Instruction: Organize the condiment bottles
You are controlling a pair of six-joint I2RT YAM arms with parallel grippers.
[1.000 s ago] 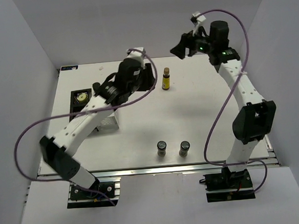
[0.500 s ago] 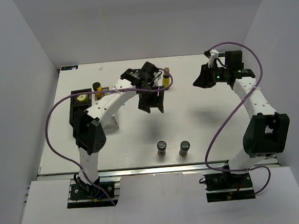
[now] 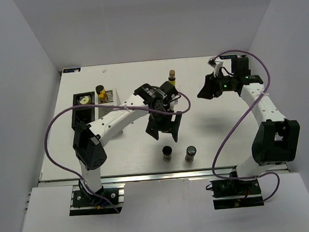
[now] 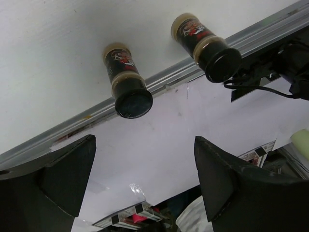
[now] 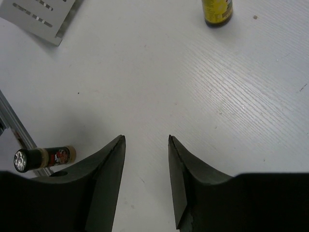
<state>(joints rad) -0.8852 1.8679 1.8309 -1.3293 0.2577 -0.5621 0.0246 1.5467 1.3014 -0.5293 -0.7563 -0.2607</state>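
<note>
Two dark bottles with black caps stand near the table's front edge [image 3: 167, 153] [image 3: 190, 154]. In the left wrist view they show as the left one [image 4: 126, 79] and the right one [image 4: 205, 43]. A yellow bottle with a tan cap [image 3: 171, 81] stands at the back centre and shows in the right wrist view [image 5: 217, 12]. An amber bottle with a black cap [image 3: 101, 93] stands at the back left. My left gripper [image 3: 163, 132] [image 4: 145, 159] is open and empty, just behind the two dark bottles. My right gripper [image 3: 202, 93] [image 5: 145, 145] is open and empty, above the bare table right of the yellow bottle.
A black stand [image 3: 82, 106] sits at the back left beside the amber bottle. A white slatted box [image 5: 41, 17] lies left of centre, mostly under my left arm in the top view. One dark bottle [image 5: 43, 158] shows by the metal front rail [image 3: 148, 176].
My left arm came forward from the back centre to the front centre, behind the dark bottles, uncovering the amber bottle. My right gripper came down and forward.
</note>
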